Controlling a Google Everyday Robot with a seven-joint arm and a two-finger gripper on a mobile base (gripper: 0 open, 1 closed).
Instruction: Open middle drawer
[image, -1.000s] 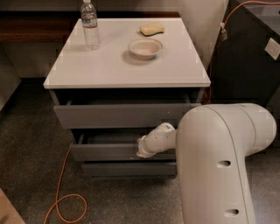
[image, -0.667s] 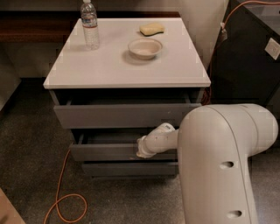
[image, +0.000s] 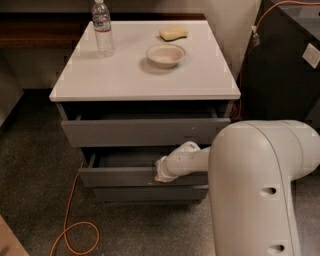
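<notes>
The middle drawer is a grey, flat-fronted drawer in the cabinet under the white top. It stands pulled out a little, and a strip of its grey inside shows behind the front. My gripper sits at the top edge of that drawer's front, right of its middle, at the end of my white forearm. My large white arm housing fills the lower right and hides the right end of the drawer.
The taller top drawer is also slightly out, and the bottom drawer is shut. A water bottle, a bowl and a yellow sponge stand on the white top. An orange cable lies on the floor at left. A dark cabinet stands at right.
</notes>
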